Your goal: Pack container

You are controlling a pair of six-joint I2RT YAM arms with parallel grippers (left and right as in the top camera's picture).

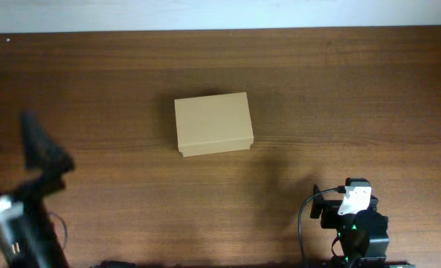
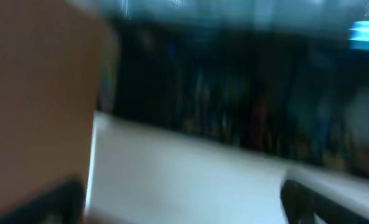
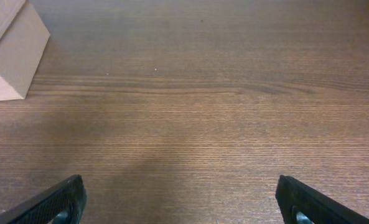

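Note:
The container (image 1: 213,123) is a tan cardboard box with its flap lid shut, standing in the middle of the wooden table. Its corner shows at the upper left of the right wrist view (image 3: 10,53). My left gripper (image 1: 40,149) is raised at the left side of the table, well away from the box. Its view is blurred by motion, with the fingers (image 2: 184,205) spread wide and nothing between them. My right gripper (image 3: 184,202) is open and empty above bare wood, near the front edge at the right (image 1: 352,208).
The dark wooden table (image 1: 339,97) runs to a pale wall edge at the back. A black cable (image 1: 303,216) loops beside the right arm's base. No other loose objects show.

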